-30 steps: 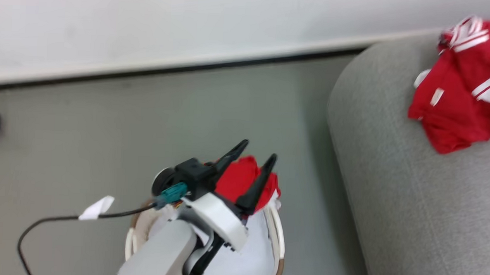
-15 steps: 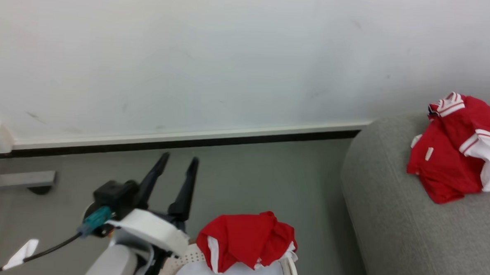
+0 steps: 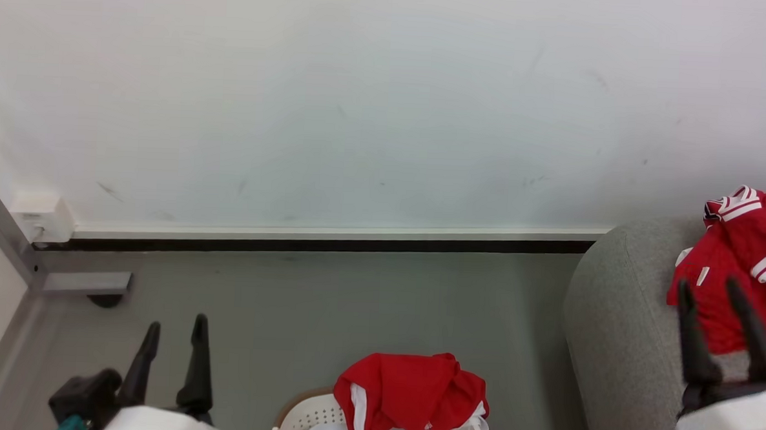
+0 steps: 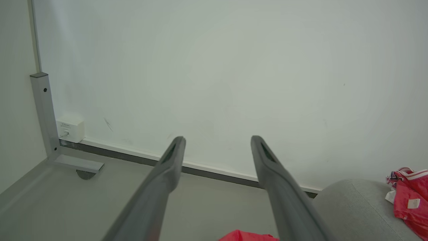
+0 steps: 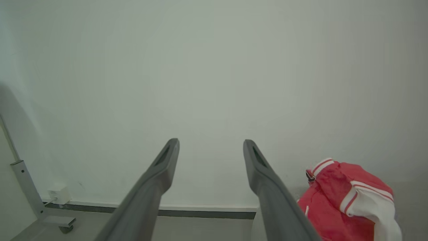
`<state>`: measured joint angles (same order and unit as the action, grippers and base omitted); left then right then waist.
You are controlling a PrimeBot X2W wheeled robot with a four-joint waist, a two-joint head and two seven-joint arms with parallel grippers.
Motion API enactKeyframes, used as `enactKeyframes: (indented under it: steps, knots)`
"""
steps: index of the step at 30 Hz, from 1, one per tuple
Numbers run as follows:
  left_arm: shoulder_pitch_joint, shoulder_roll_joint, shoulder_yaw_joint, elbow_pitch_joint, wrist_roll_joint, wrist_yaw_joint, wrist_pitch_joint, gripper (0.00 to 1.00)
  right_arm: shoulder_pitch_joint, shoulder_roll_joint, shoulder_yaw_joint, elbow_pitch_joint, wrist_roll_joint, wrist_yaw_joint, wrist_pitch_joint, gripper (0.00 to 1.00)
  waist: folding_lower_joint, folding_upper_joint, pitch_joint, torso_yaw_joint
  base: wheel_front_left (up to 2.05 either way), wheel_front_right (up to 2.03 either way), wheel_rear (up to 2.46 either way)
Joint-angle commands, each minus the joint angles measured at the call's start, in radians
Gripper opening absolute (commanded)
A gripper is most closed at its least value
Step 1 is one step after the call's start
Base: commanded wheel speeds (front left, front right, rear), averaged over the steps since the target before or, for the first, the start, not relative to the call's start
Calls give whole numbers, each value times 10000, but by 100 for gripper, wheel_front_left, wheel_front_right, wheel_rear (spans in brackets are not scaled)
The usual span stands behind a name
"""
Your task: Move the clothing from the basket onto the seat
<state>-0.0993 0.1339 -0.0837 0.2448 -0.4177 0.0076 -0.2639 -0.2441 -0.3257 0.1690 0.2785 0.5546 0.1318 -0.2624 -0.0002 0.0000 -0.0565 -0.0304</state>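
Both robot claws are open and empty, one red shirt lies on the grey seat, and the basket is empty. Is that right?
Not quite. The basket is not empty: the head view shows red clothing heaped in it. The rest holds: the left gripper and right gripper are open and empty, and a red garment lies on the seat.

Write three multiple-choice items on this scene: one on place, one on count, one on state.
1. The garment outside the basket lies: A) on a table; B) on the seat; C) on a shelf.
2. Red clothing heaps in the head view: A) one; B) two; C) four.
3. The left gripper and right gripper are: A) both open, empty; B) both shut; C) both shut on cloth.
1 B: grey upholstery lies under it. 2 B: the basket heap plus that garment. 3 A: wrist views show each spread wide, nothing between.
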Motion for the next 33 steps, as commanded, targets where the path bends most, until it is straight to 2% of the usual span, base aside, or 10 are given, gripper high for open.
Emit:
enactKeyframes:
  steps: [1, 4, 6, 8, 14, 27, 33]
  knots:
    - [222, -62, 223, -66, 213, -95, -8, 100, 432, 199, -178, -158, -251, -22, -29, 100, 2, 0, 23, -27, 0, 0, 0]
    - [485, -337, 669, -147, 623, -395, -8, 100, 1156, 772, -231, -466, -921, -22, -31, 100, 2, 0, 91, -124, 0, 0, 0]
    - [625, -452, 850, -213, 974, -522, -8, 100, 1463, 897, -216, -504, -1450, -22, -31, 100, 2, 0, 123, -156, 0, 0, 0]
    - [718, -525, 966, -318, 1450, -589, -7, 100, 1618, 1261, -309, -551, -1671, -22, -30, 100, 2, 0, 154, -188, 0, 0, 0]
    - [628, -731, 1044, -177, 1965, -877, -8, 100, 1602, 1697, -491, -565, -2016, -22, -31, 100, 2, 0, 196, -245, 0, 0, 0]
    - [425, -820, 988, 82, 2088, -1100, -8, 100, 1251, 1775, -452, -412, -2017, -22, -32, 100, 2, 0, 216, -252, 0, 0, 0]
    - [370, -822, 900, 133, 1941, -1044, -8, 100, 1224, 1769, -368, -354, -1950, -22, -32, 100, 2, 0, 283, -286, 0, 0, 0]
